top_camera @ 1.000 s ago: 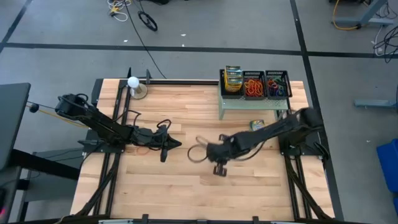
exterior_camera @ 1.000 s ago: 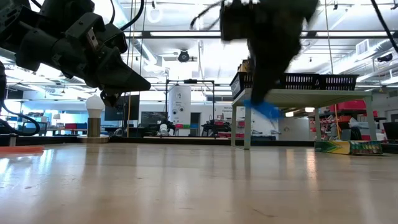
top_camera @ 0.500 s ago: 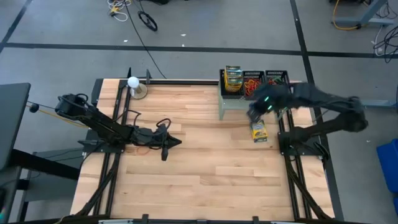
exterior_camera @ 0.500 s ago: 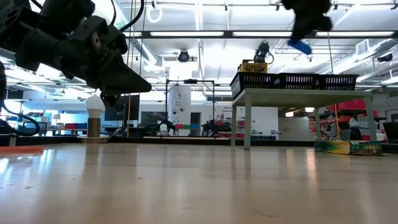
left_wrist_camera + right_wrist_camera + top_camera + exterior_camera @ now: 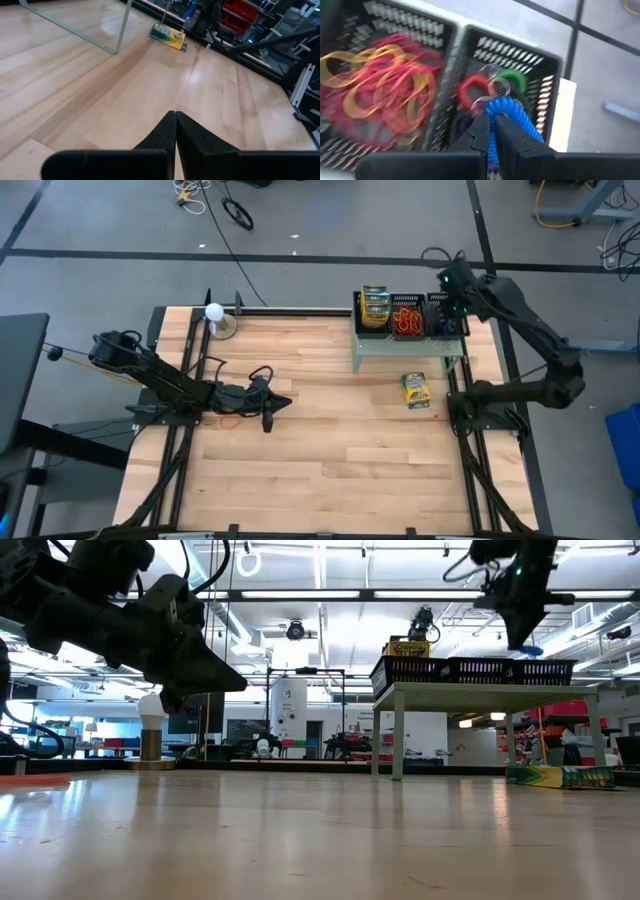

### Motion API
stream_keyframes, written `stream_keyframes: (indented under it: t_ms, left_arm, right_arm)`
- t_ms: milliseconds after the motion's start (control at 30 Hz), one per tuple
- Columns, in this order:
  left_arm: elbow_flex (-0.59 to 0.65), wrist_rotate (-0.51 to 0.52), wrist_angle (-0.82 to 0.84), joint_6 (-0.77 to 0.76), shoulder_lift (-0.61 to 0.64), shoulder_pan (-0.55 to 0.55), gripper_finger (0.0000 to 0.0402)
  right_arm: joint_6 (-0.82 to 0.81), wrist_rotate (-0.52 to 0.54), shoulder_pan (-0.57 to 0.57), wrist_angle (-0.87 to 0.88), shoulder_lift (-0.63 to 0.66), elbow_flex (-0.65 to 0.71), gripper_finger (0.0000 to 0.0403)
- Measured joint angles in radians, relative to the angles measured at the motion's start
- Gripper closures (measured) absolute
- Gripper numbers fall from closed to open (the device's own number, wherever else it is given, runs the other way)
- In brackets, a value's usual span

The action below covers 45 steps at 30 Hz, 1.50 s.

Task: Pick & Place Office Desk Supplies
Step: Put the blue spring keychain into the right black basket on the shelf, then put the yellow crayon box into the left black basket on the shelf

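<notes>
My right gripper is shut on a blue coiled loop and hangs over the rightmost black mesh tray on the pale green shelf. Red and green coiled loops lie in that tray. The middle tray holds orange and red rubber bands, and the left tray holds crayon boxes. One crayon box lies flat on the table in front of the shelf. My left gripper is shut on nothing, low over the table's left half. My right gripper pinches the blue coiled loop at its top between its two fingertips. The fingers slant down from above. The loop curls out past the fingertips and hangs below them, clear of the tray.
A white ball on a stand is at the far left corner. An orange loop lies on the table under my left arm. Bare wood stretches across the near half of the table. Beyond the far edge is grey floor with cables.
My right gripper has carried the blue loop from low over the table's middle up and toward the far right, past the loose crayon box, until it stands above the rightmost tray; its wrist has turned on the way. My left gripper has turned slightly in place.
</notes>
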State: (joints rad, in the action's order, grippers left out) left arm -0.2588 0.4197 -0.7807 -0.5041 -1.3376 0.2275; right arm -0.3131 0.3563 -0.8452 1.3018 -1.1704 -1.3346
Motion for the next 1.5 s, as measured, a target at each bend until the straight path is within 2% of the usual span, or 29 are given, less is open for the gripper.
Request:
stream_keyframes:
  t_ms: [100,233,333,567,667,733,800,900,967,1000,1133,1233,1333,1500]
  left_arm:
    - [0.0,0.01,0.0,-0.015,0.0,0.0,0.0389]
    - [0.0,0.027,0.002,-0.032,0.0,0.0,0.0389]
    - [0.0,0.026,0.001,-0.034,0.0,0.001,0.0389]
    - [0.0,0.025,0.001,-0.038,0.0,0.002,0.0389]
    - [0.0,0.025,0.001,-0.038,0.0,0.002,0.0389]
    - [0.0,0.025,0.001,-0.039,0.0,0.002,0.0389]
    - [0.0,0.025,0.001,-0.038,0.0,0.002,0.0389]
    - [0.0,0.025,0.002,-0.033,0.0,0.002,0.0389]
    - [0.0,0.027,0.002,-0.03,0.0,0.001,0.0389]
    - [0.0,0.03,0.002,-0.03,0.0,0.001,0.0389]
    - [0.0,0.035,0.003,-0.029,0.0,0.0,0.0389]
    - [0.0,0.035,0.003,-0.028,0.0,0.001,0.0389]
    - [0.0,0.035,0.003,-0.029,0.0,0.001,0.0389]
    - [0.0,0.025,0.006,-0.031,0.0,0.001,0.0389]
  right_arm:
    - [0.036,-0.053,-0.06,-0.063,-0.04,0.0,0.0382]
    - [-0.02,-0.063,-0.074,-0.073,-0.085,0.0,0.0375]
    - [-0.06,-0.04,-0.073,-0.072,-0.092,0.0,0.0344]
    - [-0.1,-0.038,-0.063,-0.071,-0.064,0.0,0.0241]
    - [-0.1,-0.036,-0.038,-0.069,-0.007,0.0,0.0226]
    - [-0.128,-0.037,-0.006,-0.054,0.049,0.0,0.0238]
    - [-0.188,-0.035,0.05,-0.034,0.108,0.0,0.0268]
    - [-0.328,-0.026,0.184,-0.012,0.198,0.017,0.0338]
    - [-0.442,-0.014,0.296,-0.02,0.255,0.076,0.0383]
    - [-0.512,-0.001,0.357,-0.033,0.281,0.117,0.0391]
    - [-0.796,0.022,0.597,-0.149,0.353,0.337,0.039]
    - [-0.981,0.068,0.773,-0.276,0.35,0.474,0.0398]
    - [-1.165,0.115,0.902,-0.341,0.312,0.549,0.0396]
    - [-1.496,0.167,1.064,-0.32,0.211,0.589,0.0398]
